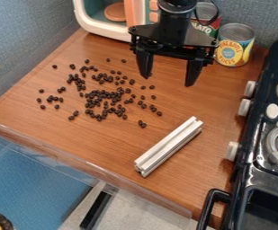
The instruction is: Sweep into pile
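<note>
Blue-grey walls (20, 36) back a wood-look worktop (105, 139), with a toy microwave (102, 32) and two cans (234, 47) at its rear and a toy stove (249, 170) on the right. In the camera view, dark beans (105, 95) lie scattered over the worktop's left and middle, thickest at the centre, with strays at the margins. A silver bar (168, 146) rests diagonally on the wood, apart from them. The robot's fingers (145, 65) hang above the worktop near the cans, spread wide and gripping nothing. The step in hand appears to be fetching the bar as a sweeper. Best done, the fingers turn to straddle its narrow width, close firmly near the middle, then keep its long edge flat and push slowly inward (round beans likely roll), starting outside the farthest strays.
</note>
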`<act>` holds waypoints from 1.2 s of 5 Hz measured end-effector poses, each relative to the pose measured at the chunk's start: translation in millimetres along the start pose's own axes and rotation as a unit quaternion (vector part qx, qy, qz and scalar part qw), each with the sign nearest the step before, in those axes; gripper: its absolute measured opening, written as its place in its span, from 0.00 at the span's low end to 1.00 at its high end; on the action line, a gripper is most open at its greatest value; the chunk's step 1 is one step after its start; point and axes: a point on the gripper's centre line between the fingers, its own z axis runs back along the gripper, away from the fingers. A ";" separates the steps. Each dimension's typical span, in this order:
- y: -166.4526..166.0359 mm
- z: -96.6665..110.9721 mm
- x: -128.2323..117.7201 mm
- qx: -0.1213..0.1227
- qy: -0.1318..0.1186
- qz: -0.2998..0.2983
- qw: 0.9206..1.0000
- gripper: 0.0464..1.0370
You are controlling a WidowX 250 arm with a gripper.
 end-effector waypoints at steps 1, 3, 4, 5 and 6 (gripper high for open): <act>-0.4 -8.9 -3.5 0.003 0.014 -0.002 1.000 0.96; -12.2 -14.7 -2.3 -0.039 -0.005 -0.037 0.999 0.96; -11.8 -25.5 -3.4 -0.056 -0.003 -0.054 0.997 0.96; -11.8 -38.3 -3.2 -0.050 0.001 -0.061 0.997 0.96; -18.2 -46.6 -9.5 -0.045 0.006 -0.080 0.996 0.96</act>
